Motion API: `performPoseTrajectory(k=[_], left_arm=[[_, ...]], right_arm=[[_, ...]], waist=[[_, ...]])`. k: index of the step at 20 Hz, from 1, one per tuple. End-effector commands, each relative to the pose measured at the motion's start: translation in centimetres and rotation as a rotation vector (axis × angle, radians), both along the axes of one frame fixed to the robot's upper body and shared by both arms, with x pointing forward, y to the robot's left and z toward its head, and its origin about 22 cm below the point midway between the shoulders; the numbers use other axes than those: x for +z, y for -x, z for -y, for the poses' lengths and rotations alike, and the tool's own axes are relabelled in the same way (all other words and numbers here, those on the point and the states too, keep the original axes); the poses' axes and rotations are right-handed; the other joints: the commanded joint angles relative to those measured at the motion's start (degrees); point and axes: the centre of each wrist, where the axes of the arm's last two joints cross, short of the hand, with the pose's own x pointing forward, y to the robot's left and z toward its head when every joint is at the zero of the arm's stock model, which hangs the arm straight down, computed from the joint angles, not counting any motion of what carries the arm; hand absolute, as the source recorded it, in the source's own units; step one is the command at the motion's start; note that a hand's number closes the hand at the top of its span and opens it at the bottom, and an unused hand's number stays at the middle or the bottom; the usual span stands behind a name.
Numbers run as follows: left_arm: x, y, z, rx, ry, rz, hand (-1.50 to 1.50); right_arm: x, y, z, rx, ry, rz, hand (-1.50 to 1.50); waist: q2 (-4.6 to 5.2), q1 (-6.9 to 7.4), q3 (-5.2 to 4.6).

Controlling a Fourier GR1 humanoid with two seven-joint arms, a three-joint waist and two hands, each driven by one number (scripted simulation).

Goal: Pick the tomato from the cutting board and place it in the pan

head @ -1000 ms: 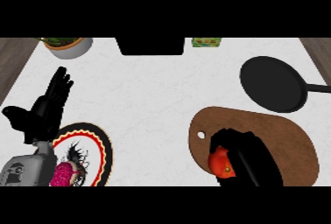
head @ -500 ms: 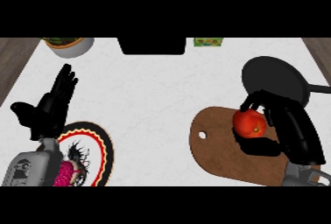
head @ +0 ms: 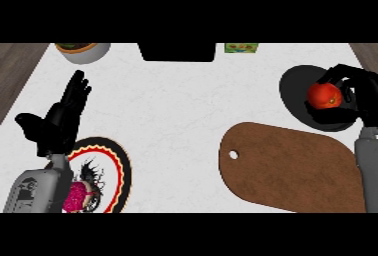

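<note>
Tomato (head: 323, 95) is in the right hand (head: 353, 95), fingers curled round it, held over the black pan (head: 299, 85) at the right side of the counter. Can't tell from this steep angle whether the tomato touches the pan's bottom or hangs just above it. Right forearm comes in from the lower right edge and crosses the far right end of the brown cutting board (head: 288, 167); board sits just near-side of the pan, hanging hole at its left end.

Left hand (head: 59, 120) rests at the left, fingers straight and up, holding nothing, just above a plate (head: 118, 167) with a red and yellow patterned rim. Something pink lies on the plate, partly hidden by the left forearm. Along the far edge: a potted plant at left, a small green item (head: 242, 48) further right.
</note>
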Motion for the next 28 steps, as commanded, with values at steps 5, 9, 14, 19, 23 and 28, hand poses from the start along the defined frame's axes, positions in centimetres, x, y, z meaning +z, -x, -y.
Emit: performPoseTrajectory(k=[5,9,14,19,23,28], left_arm=[[1.2,-0.6,-0.2,-0.021,0.005,0.032,0.0],[0.2,-0.3,1.6,-0.041,0.009,0.009,0.0],[2.0,-2.0,2.3,-0.092,0.016,0.03,0.0],[1.1,-1.5,2.2,-0.076,0.014,0.039,0.0],[1.1,-1.5,2.4,-0.083,0.003,0.047,0.0],[0.9,-1.5,1.4,-0.071,0.01,0.036,0.0]], right_arm=[[-0.8,-3.6,8.0,-0.16,0.152,0.041,1.5],[-2.2,-3.9,10.2,-0.184,0.13,0.029,1.5],[-5.0,-4.8,8.5,-0.192,0.147,0.023,1.5],[-7.1,-4.0,9.1,-0.146,-0.065,-0.198,-1.5],[-8.4,-3.3,9.4,-0.041,-0.187,-0.276,-1.5],[-7.1,-3.4,10.6,-0.011,-0.209,-0.18,-1.5]], waist=[[0.63,2.03,0.13],[1.1,2.96,0.26],[1.81,3.93,0.36],[2.16,4.74,0.42],[2.09,4.25,0.5],[1.8,3.71,0.44]])
